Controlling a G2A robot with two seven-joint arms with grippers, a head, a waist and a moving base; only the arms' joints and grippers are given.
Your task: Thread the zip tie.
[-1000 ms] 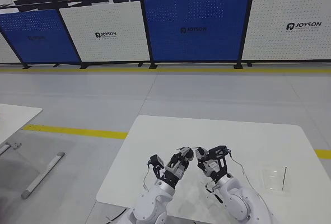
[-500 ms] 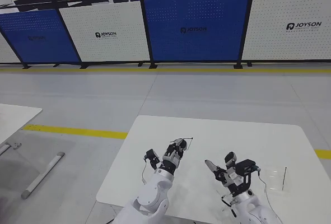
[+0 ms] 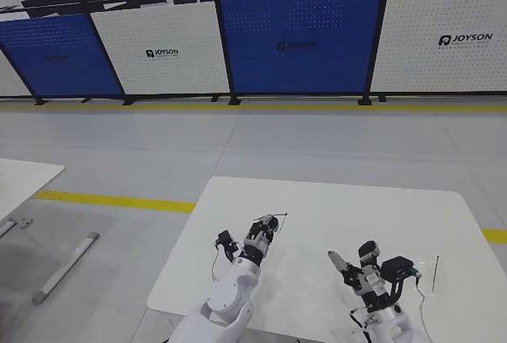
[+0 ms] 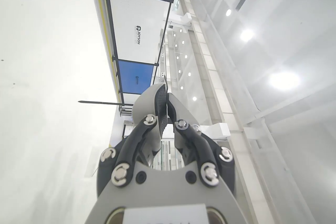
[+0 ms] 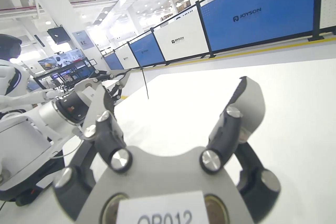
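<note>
The white table (image 3: 390, 206) carries both arms. The left claw (image 3: 264, 226) sits toward its 9 o'clock side, and the right claw (image 3: 350, 251) lies at 4 o'clock from it, well apart. The left claw is closed tight on the zip tie (image 3: 279, 217), pads pressed together with the tie pinched between them. The right claw is spread wide and holds nothing.

The tie is a thin black strand held above the table; its free end pokes out of the left claw toward 2 o'clock in the top view, and hangs from the claw in the right wrist view. At 3 o'clock from the right claw a thin dark strip (image 3: 436, 273) lies on the table, possibly another tie.

The step in hand is probably drawing the open right claw away from the left one. To do it well, keep the left claw steady and the right claw clear of the strand.

The tie's head is hidden between the left pads, so I cannot tell whether a loop is already closed; the strip is too fine to identify.
</note>
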